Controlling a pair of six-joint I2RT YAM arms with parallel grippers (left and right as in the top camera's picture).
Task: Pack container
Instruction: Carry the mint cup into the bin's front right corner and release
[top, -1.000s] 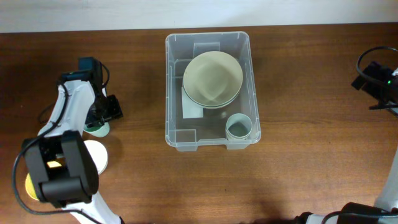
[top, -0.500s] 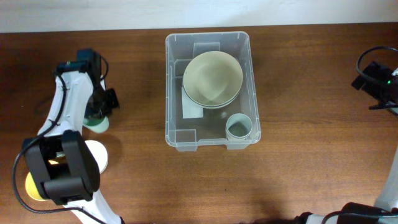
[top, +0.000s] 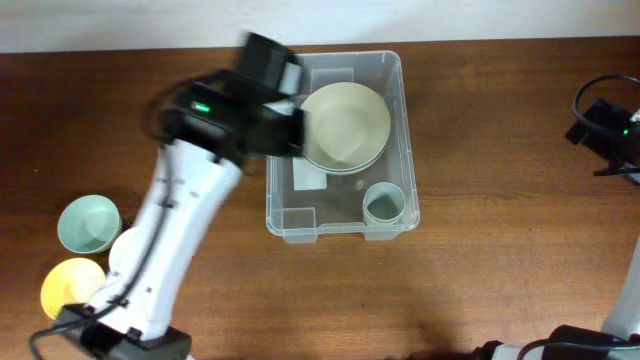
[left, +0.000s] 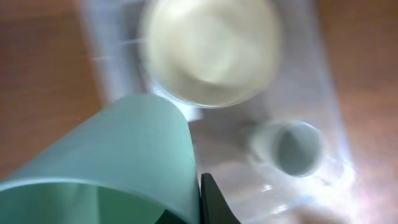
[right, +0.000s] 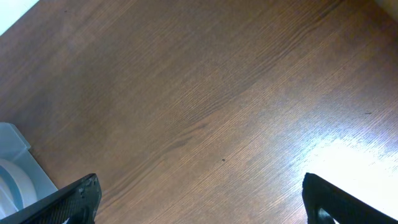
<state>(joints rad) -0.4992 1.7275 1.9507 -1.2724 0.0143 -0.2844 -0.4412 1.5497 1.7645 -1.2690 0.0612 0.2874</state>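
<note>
The container (top: 340, 232) is a clear bin at the table's middle, holding stacked cream bowls (top: 345, 125) and a pale grey-blue cup (top: 385, 203). My left arm (top: 235, 115) reaches, blurred, over the bin's left rim. In the left wrist view my left gripper (left: 196, 206) is shut on the wall of a mint-green cup (left: 124, 162), hanging above the cream bowls (left: 211, 50) and the pale cup (left: 292, 146). My right gripper (right: 202, 211) stands wide open over bare wood, nothing between its fingers. A corner of the container (right: 12, 155) shows at its left.
On the table's left lie a mint bowl (top: 88, 223), a yellow bowl (top: 68, 288) and a white dish (top: 125, 250) partly under my left arm. The right arm (top: 610, 130) sits at the far right edge.
My left gripper shut on the mint cup at the table's left, lifted it and swung right to above the container. The mint bowl is uncovered. The right arm has not moved.
</note>
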